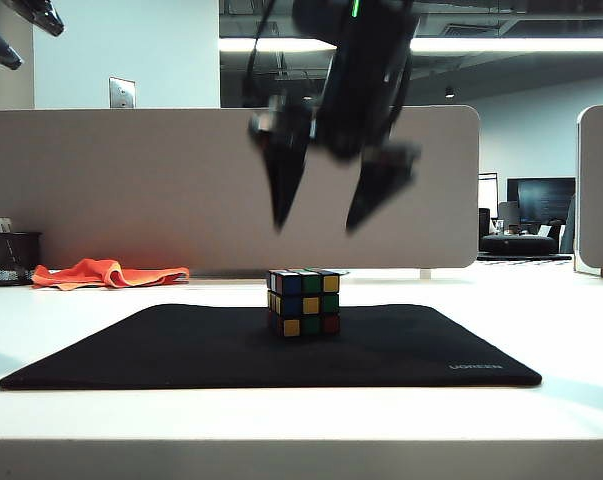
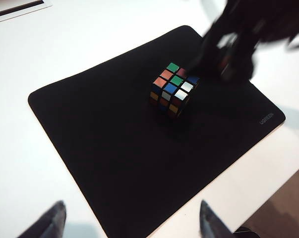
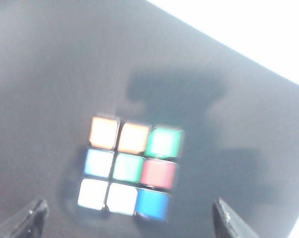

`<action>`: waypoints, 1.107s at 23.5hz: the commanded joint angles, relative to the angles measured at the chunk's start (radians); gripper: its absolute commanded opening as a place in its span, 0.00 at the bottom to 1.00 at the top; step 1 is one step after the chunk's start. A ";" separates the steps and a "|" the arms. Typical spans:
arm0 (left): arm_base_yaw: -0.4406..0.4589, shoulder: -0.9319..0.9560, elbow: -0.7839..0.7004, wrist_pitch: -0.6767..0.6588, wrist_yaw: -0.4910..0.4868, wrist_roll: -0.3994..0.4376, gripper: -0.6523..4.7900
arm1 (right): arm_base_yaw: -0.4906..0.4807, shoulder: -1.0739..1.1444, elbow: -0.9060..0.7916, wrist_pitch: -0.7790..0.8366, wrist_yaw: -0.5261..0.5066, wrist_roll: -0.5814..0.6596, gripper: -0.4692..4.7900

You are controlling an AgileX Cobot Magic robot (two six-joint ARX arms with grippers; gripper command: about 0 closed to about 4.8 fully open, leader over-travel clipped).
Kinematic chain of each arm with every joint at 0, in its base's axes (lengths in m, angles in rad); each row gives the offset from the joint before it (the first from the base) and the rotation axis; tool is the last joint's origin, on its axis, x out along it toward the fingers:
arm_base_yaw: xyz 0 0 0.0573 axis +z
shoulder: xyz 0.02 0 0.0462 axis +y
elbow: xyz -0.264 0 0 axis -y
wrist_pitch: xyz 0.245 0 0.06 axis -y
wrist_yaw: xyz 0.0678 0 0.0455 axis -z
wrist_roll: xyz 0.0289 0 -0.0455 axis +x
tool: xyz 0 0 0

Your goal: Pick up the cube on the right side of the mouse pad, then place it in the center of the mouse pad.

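A: Where is the cube [image 1: 303, 302]?

B: On the mouse pad [image 1: 161, 350], about at its center, upright on 1 face and touching nothing else. The pad lies flat on the white counter [image 1: 71, 300], with its grey UGREEN lettering at the near right corner.

A: And the right hand [image 1: 314, 224]?

B: It hangs in the air straight above the cube, its 2 dark tapered fingers pointing down and spread apart, gripping nothing. It is blurred in the exterior view.

A: The left hand [image 2: 132, 224]?

B: Only its 2 fingertips show, in the left wrist view, wide apart and empty, above the pad's edge and well away from the cube.

A: What does 1 view give that another doesn't?

B: The exterior view shows the gap of air between the right hand and the cube, plus a crumpled orange cloth [image 1: 109, 272] and a black mesh cup [image 1: 13, 258] by the far left edge of the counter (neither wrist view has them). The right wrist view looks down on the cube's top face [image 3: 132, 166]: 9 glossy stickers, 2 orange, 2 green, 1 pale blue, 1 red, 2 white, 1 blue, though washed out and soft. The left wrist view shows most of the pad's outline [image 2: 114, 163], rounded corners and matte fabric.

A: Shapes?

B: The cube is square with black edges; the pad is a thin rectangle.
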 commanded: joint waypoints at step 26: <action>-0.185 -0.545 -0.079 -0.077 -0.310 -0.243 0.11 | -0.017 -1.432 -0.745 0.100 0.351 -0.027 0.09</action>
